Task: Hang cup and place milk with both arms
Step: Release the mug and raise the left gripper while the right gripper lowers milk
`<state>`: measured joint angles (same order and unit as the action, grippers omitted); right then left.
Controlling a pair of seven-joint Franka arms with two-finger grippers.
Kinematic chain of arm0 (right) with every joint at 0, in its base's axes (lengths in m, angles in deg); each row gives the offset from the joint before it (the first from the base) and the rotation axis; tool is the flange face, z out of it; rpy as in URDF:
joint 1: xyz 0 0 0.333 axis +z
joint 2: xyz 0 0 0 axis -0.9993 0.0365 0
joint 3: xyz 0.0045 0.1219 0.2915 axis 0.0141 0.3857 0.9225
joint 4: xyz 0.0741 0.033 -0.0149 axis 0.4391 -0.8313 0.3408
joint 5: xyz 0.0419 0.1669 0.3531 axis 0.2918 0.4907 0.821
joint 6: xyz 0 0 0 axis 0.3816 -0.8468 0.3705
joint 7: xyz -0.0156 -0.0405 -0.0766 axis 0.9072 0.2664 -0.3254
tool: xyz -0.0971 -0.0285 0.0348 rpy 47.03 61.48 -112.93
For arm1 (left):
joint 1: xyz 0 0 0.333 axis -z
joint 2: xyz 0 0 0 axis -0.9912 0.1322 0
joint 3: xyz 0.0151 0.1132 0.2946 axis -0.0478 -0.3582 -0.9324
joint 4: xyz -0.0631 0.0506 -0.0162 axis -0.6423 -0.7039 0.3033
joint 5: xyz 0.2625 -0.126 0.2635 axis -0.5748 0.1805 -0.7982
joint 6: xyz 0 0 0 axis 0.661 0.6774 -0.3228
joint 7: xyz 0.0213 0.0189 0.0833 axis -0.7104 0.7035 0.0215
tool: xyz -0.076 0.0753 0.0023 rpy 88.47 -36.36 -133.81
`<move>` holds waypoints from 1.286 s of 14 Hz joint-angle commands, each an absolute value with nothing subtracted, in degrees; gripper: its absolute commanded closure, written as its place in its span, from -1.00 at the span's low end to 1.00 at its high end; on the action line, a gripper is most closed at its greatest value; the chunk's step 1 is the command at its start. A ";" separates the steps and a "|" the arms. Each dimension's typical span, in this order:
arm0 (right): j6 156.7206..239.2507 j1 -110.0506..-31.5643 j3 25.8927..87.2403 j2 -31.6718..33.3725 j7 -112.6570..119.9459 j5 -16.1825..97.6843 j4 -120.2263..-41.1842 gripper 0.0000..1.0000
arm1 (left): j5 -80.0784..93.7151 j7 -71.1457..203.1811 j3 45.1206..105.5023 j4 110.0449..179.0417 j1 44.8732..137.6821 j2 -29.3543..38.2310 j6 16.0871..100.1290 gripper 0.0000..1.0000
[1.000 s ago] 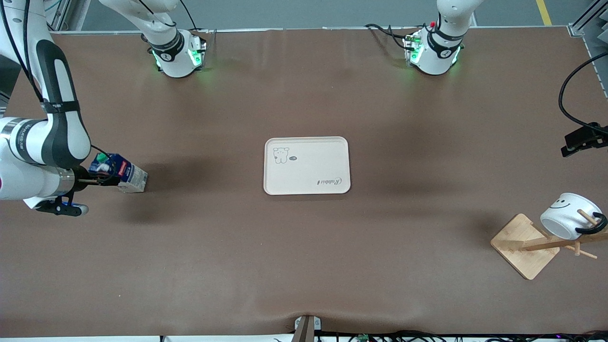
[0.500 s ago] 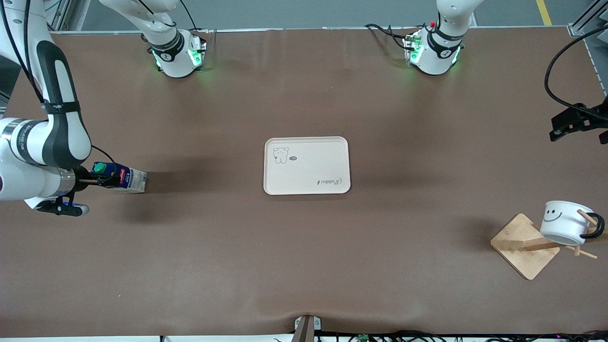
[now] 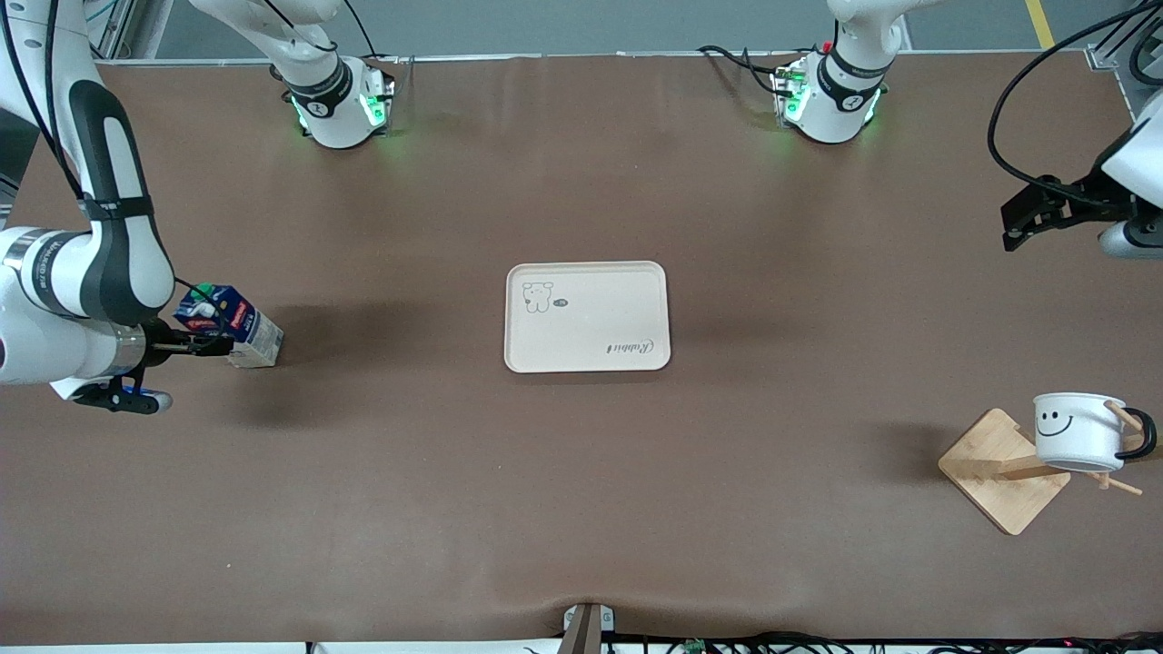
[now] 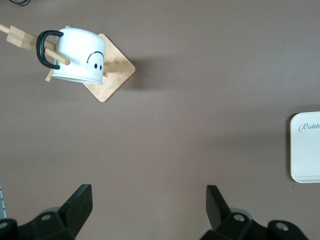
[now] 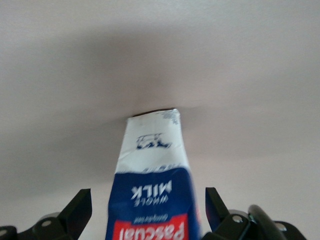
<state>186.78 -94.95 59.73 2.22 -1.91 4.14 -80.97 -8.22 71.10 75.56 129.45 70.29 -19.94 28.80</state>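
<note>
Cup: hung by its handle on a wooden rack. Left pincer: spread, empty (over bare table). Right pincer: spread around the milk, fingers apart from it.

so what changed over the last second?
The cup, hanging on the wooden rack, swung from tilted to level. The left gripper, open, drew up and away from it. The milk wobbled between the right gripper fingers, already let go. The tray stayed put.
</note>
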 commanded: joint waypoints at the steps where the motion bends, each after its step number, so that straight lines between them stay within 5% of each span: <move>1: 186.78 -96.34 60.87 2.17 -1.83 6.01 -81.18 -1.00 | -7.10 68.62 69.23 131.67 76.58 -22.59 27.88 -1.00; 7: 185.20 -96.08 61.05 2.26 6.59 7.24 -74.86 -1.00 | -7.36 66.93 63.50 132.98 83.54 -23.82 27.34 -1.00; 13: 180.54 -95.56 61.14 2.17 7.05 7.16 -70.64 -1.00 | -7.10 67.37 63.93 133.07 83.11 -23.82 27.87 -1.00; 18: 166.16 -92.40 61.14 2.00 6.96 6.19 -59.68 -1.00 | -3.32 67.99 63.75 134.66 81.70 -25.40 27.78 -1.00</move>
<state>172.40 -93.57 61.04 2.01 6.27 6.16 -65.80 -4.68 67.64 64.12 132.48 81.99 -22.94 27.56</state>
